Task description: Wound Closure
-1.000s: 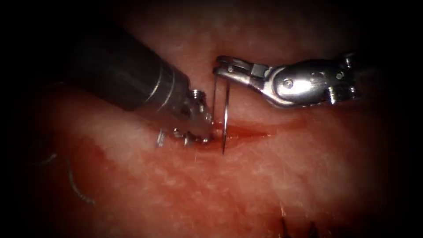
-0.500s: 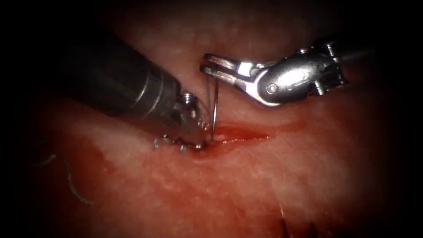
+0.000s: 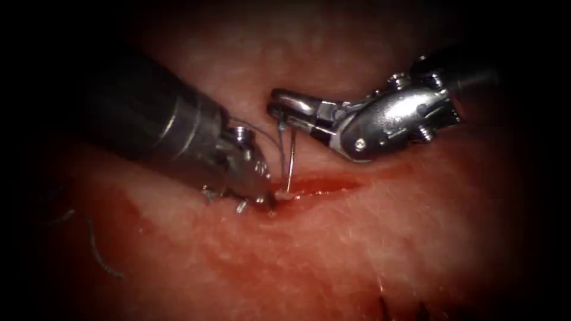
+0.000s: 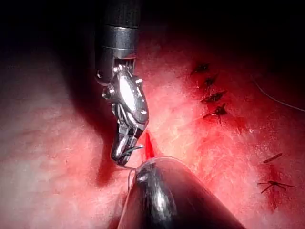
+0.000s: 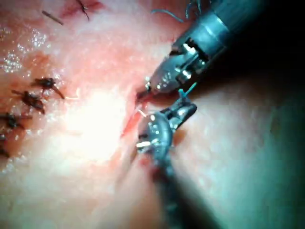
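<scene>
Swinging leftward and tilting over the past second, the right tool [image 3: 279,110] now hangs just above the cut [image 3: 321,185], its jaws clamped on the upper end of the curved needle [image 3: 289,160], which hangs almost straight down. A second ago the needle's point reached past the near lip of the cut; now it meets the tissue [image 3: 357,249] at the cut's left end, though whether it has entered cannot be told. Over the same second the left tool [image 3: 262,196] has slid slightly left and now rests with its tip pressed to the tissue at that same left end, just beside the needle's point; whether its jaws grip anything there cannot be told. Thread [image 3: 259,128] arcs from the needle's held end across the left tool's wrist. Red fluid [image 3: 333,183] pools along the cut. By this reading, the needle is lined up at the cut's left end.
</scene>
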Robot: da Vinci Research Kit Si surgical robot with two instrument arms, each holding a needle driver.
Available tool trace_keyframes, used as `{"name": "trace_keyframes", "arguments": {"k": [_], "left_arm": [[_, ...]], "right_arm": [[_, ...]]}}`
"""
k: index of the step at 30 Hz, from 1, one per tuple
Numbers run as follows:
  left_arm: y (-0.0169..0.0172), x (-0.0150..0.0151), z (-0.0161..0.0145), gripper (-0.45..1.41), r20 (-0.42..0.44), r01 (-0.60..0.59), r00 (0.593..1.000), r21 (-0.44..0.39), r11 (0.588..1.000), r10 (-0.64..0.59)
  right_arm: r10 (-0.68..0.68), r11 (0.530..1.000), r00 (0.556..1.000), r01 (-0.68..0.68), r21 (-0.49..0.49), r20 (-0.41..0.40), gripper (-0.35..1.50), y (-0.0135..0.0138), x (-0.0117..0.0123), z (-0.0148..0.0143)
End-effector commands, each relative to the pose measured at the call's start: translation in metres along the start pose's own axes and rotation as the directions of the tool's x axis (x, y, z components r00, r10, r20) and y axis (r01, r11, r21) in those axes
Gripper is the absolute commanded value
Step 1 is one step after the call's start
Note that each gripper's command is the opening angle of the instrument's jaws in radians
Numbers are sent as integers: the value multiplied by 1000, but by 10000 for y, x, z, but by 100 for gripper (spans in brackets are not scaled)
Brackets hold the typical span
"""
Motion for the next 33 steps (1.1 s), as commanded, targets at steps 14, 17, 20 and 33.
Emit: {"name": "trace_keyframes", "arguments": {"k": [14,17,20,33], "left_arm": [[12,9,-8,-45,-37,4,999,15,1000,-3],[20,10,-15,-45,-41,5,999,26,1000,-4],[34,12,-23,-45,-51,7,999,37,999,-5],[55,19,-7,-45,-230,0,972,195,981,46]], "right_arm": [[-24,1000,999,24,12,-28,-35,-39,8,2],[-22,1000,999,23,13,-28,-35,-37,7,0],[-21,1000,999,21,13,-29,-35,-34,6,0],[10,1000,999,-10,-6,-31,-35,-18,6,4]]}}
